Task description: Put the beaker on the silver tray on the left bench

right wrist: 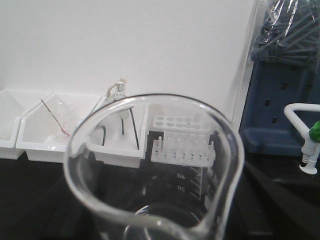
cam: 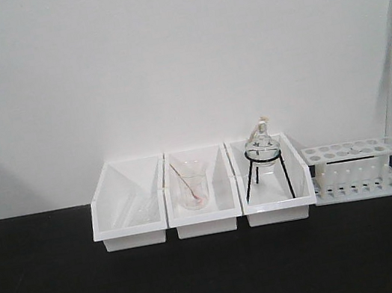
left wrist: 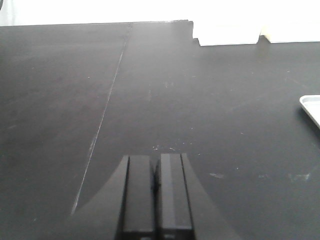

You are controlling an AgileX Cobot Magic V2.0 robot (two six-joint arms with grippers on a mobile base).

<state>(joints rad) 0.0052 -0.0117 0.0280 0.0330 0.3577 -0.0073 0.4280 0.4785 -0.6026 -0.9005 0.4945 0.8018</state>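
The beaker (right wrist: 155,165) is clear, empty glass with printed scale marks. It fills the lower part of the right wrist view, its rim right in front of the camera and above the black bench. My right gripper holds it; its fingers are hidden behind the glass. My left gripper (left wrist: 156,160) is shut and empty, low over the black bench. A corner of the silver tray (left wrist: 311,105) shows at the right edge of the left wrist view, well to the right of the left gripper. Neither gripper nor the beaker shows in the front view.
Three white bins (cam: 205,221) stand along the wall. The middle bin holds a beaker with a thin rod (cam: 192,185). The right bin holds a flask on a black tripod (cam: 262,151). A white test tube rack (cam: 355,168) stands to the right. A blue rack (right wrist: 282,105) and a tap (right wrist: 307,135) are far right.
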